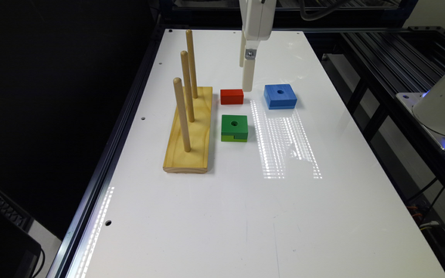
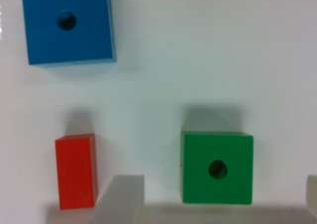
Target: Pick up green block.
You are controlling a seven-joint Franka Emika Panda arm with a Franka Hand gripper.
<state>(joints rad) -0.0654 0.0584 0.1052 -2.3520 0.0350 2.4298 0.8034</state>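
Note:
The green block [image 1: 234, 127] lies flat on the white table [image 1: 245, 216], its round hole facing up and a lime lower layer showing at its front. In the wrist view the green block [image 2: 217, 167] lies apart from both pale fingers [image 2: 121, 199], which stand wide apart. My gripper [image 1: 246, 77] hangs over the table farther back than the green block, close to the red block, and touches nothing. The gripper [image 2: 215, 196] is open and holds nothing.
A small red block [image 1: 231, 96] [image 2: 75, 170] and a larger blue block [image 1: 280, 95] [image 2: 68, 23] lie behind the green one. A wooden base with three upright pegs [image 1: 189, 127] stands on the exterior view's left. Dark frame rails border the table.

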